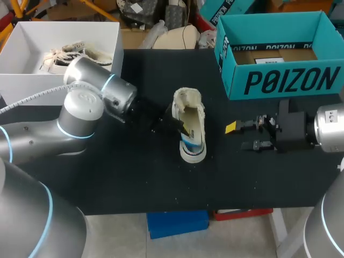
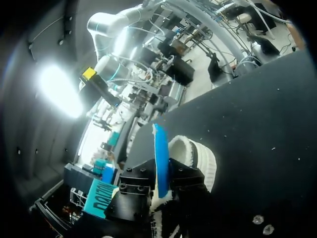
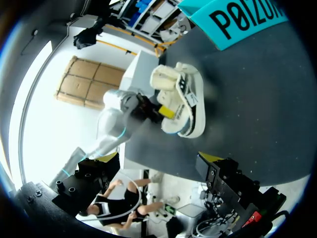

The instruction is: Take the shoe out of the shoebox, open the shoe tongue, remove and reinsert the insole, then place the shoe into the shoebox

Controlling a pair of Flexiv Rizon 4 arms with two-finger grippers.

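Observation:
A cream shoe [image 1: 189, 110] lies in the middle of the black table, its opening facing up. A blue insole [image 1: 192, 144] sticks out near its heel. My left gripper [image 1: 181, 129] reaches into the shoe from the left. In the left wrist view the blue insole [image 2: 161, 156] stands on edge between the black fingers [image 2: 134, 184], pinched from both sides, with the shoe [image 2: 200, 158] just beyond. My right gripper [image 1: 238, 136] hovers open to the right of the shoe, holding nothing. The right wrist view shows the shoe [image 3: 181, 101] ahead of its finger [image 3: 210, 159].
The open teal shoebox [image 1: 279, 80] stands at the back right, close behind my right gripper. A white box [image 1: 21, 80] holding another shoe sits at the back left, beside my left arm. Bare black tabletop [image 1: 134, 172] lies in front of the shoe.

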